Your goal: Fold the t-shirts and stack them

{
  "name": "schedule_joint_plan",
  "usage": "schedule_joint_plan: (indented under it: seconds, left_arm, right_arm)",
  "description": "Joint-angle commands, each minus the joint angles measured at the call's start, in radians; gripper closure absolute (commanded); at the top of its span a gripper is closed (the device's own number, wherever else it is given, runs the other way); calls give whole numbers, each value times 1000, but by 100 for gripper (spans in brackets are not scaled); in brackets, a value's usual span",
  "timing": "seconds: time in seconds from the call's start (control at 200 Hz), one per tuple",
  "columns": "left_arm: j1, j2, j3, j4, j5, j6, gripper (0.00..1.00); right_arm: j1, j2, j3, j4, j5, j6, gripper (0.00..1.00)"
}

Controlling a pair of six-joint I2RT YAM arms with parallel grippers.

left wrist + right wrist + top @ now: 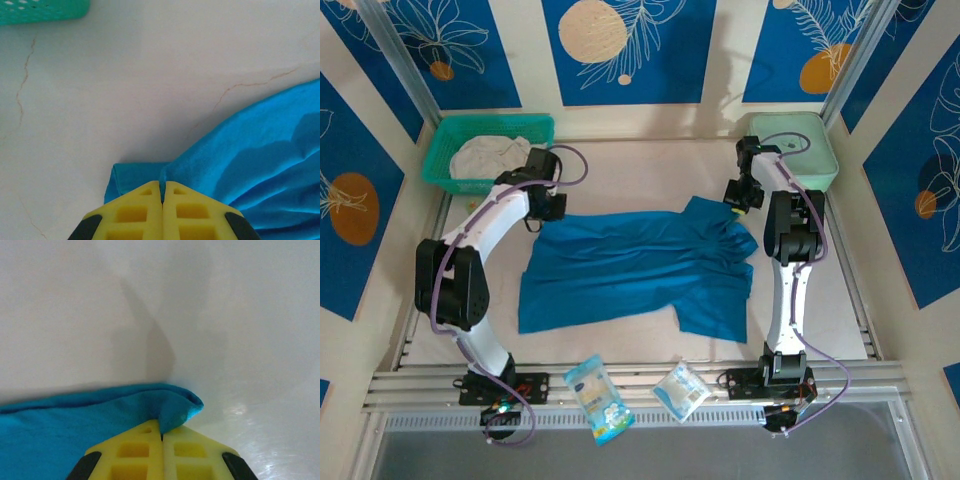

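Observation:
A teal-blue t-shirt [640,270] lies spread across the middle of the table, rumpled at its right end. My left gripper [542,212] is at the shirt's far left corner. In the left wrist view its yellow fingers [145,215] are shut on a fold of the blue cloth [260,155]. My right gripper [735,205] is at the shirt's far right corner, shut on the cloth edge [75,425], which bunches up between its fingertips [135,452]. An off-white t-shirt [490,155] lies crumpled in the teal basket [545,125] at the back left.
A mint-green case [800,150] sits at the back right, just behind the right arm. Two small packets [598,398] [682,390] lie on the rail at the near edge. The basket's corner [45,10] shows just beyond the left gripper.

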State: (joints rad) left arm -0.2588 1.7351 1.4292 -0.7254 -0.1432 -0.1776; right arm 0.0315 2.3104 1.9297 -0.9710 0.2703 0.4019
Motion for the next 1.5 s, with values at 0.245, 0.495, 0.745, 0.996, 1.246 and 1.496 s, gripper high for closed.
schedule_joint_plan:
  seconds: [0.245,0.495,0.745,0.996,1.246,1.496]
  left_arm:
    - [7,-282,296,-91,108,38,100]
    - [7,-462,438,-145,168,57,100]
    - [6,-571,663,-255,213,84,100]
    - [7,-717,738,-283,147,128,100]
    - [5,-805,800,-301,36,154,100]
    - [5,-834,830,-284,-5,162,100]
  right_arm:
    - [90,-703,-129,76,-42,-165,100]
    - [256,-1056,-53,41,-14,-260,100]
    - [432,-1146,324,-158,-37,-255,100]
    - [425,-1112,707,-300,-191,-214,100]
    - [308,-1180,743,-258,-299,-183,100]
    - [254,-1212,759,-209,-286,-204,100]
